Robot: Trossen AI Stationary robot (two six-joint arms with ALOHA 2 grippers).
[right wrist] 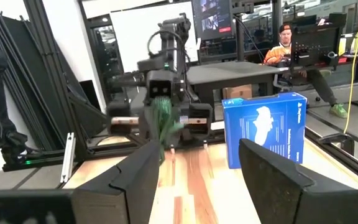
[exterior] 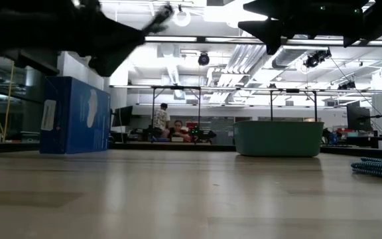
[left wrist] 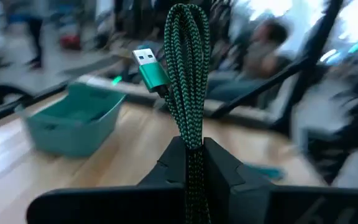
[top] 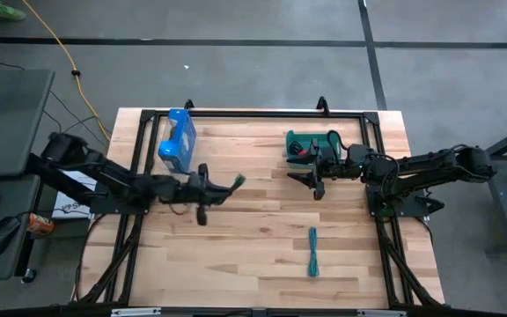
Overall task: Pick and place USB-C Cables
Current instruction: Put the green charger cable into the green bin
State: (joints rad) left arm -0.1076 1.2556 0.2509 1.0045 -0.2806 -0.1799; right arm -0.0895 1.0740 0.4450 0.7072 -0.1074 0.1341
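Left of centre, the left gripper (top: 208, 187) pinches the green braided cable (left wrist: 186, 74), which must next reach the teal plastic bin (top: 311, 143).

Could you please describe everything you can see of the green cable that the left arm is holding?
The green cable is a slim bundle with a braided green-and-black sheath, folded into a tight loop. A green metallic USB plug sticks out near the looped end. The left end effector is shut on its lower part and holds it above the wooden table, clear of the surface, between the blue box and the teal bin.
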